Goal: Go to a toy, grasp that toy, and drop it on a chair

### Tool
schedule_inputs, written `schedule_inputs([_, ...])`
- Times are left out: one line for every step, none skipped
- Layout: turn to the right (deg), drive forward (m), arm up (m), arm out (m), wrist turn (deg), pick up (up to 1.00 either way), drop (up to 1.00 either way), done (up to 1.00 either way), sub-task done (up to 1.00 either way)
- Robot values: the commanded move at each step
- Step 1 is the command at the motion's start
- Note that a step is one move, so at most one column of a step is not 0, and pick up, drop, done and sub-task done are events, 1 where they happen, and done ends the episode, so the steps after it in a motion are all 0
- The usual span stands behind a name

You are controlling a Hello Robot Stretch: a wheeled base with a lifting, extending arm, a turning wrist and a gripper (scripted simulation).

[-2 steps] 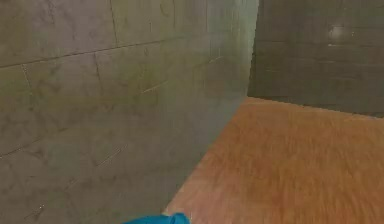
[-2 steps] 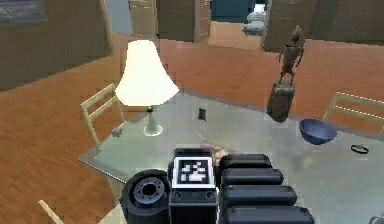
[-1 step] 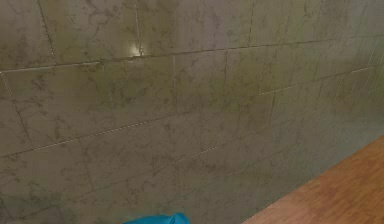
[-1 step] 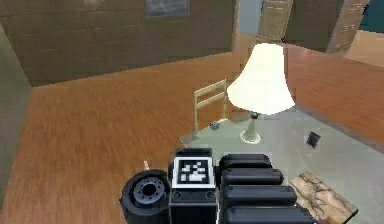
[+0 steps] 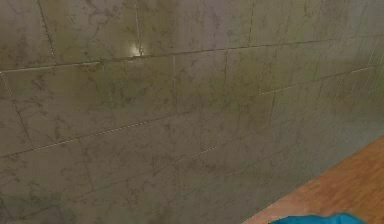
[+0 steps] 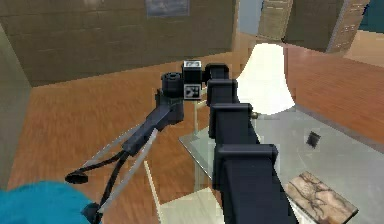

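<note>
Two thin fingers of the gripper slant down toward a teal mass at the arm side view's bottom left, and the teal mass peeks in at the forward view's lower edge too, below the tiled wall. Is it the toy? Can't tell, nor whether the gripper holds anything. If it is, I'd judge it plush: light, soft, squashy, hardly fragile, best taken at a bulging edge. The glass table sits just beside the arm.
</note>
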Motion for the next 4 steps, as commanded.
schedule_inputs([0.0,0.00,0.00,0.00,45.0,0.00,0.00,0.00,0.00])
schedule_inputs([0.0,0.00,0.00,0.00,45.0,0.00,0.00,0.00,0.00])
schedule_inputs([0.0,0.00,0.00,0.00,45.0,0.00,0.00,0.00,0.00])
schedule_inputs([0.0,0.00,-0.40,0.00,0.0,0.00,0.00,0.00,0.00])
